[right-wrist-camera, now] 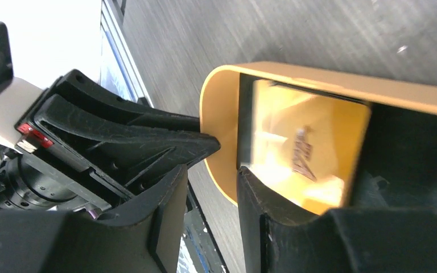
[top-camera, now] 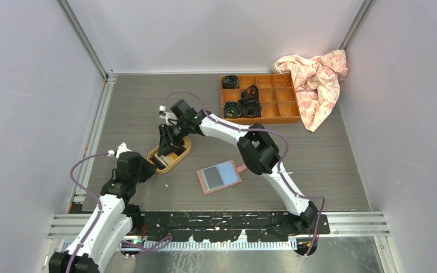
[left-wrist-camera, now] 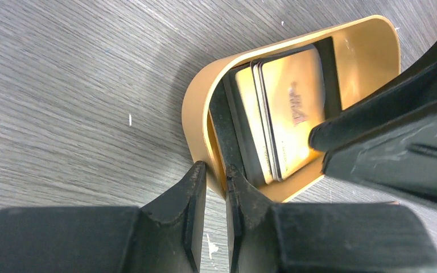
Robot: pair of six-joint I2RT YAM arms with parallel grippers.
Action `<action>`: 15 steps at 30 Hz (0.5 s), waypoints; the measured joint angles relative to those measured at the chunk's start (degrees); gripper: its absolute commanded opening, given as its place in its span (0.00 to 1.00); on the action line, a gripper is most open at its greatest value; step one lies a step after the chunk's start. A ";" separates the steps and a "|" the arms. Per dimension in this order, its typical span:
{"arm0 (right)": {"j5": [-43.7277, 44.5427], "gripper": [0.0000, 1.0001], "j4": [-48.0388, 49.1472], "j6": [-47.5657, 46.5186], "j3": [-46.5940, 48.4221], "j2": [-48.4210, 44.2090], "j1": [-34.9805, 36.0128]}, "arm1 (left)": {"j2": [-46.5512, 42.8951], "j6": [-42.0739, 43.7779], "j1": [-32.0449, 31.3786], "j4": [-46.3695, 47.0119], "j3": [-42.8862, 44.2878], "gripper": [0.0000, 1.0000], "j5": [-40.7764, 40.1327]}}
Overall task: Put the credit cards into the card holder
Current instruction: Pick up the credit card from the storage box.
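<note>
The credit cards [left-wrist-camera: 287, 111] stand on edge as a small stack inside a yellow oval tray [top-camera: 177, 156]; they also show in the right wrist view [right-wrist-camera: 301, 153]. My left gripper [left-wrist-camera: 216, 168] is shut on the near end wall of the tray [left-wrist-camera: 196, 108], one finger outside and one inside. My right gripper [right-wrist-camera: 211, 170] is open over the tray, with both fingertips still above the cards. The card holder [top-camera: 219, 176] lies open and flat, pink with a bluish inside, to the right of the tray. No gripper touches it.
An orange-brown wooden compartment box [top-camera: 279, 105] holding dark rolled items stands at the back right. A pink patterned cloth [top-camera: 317, 79] lies beside it. A metal rail [top-camera: 99, 119] runs along the left table edge, close to the tray.
</note>
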 measured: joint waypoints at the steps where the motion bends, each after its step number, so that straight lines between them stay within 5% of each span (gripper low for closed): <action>1: 0.09 0.44 -0.39 -0.02 -0.04 0.00 0.28 | 0.00 0.00 0.00 0.00 0.00 0.19 0.00; 15: 10.49 0.56 -11.43 -11.21 2.62 0.00 0.76 | 0.00 0.02 0.00 0.02 0.00 0.19 0.09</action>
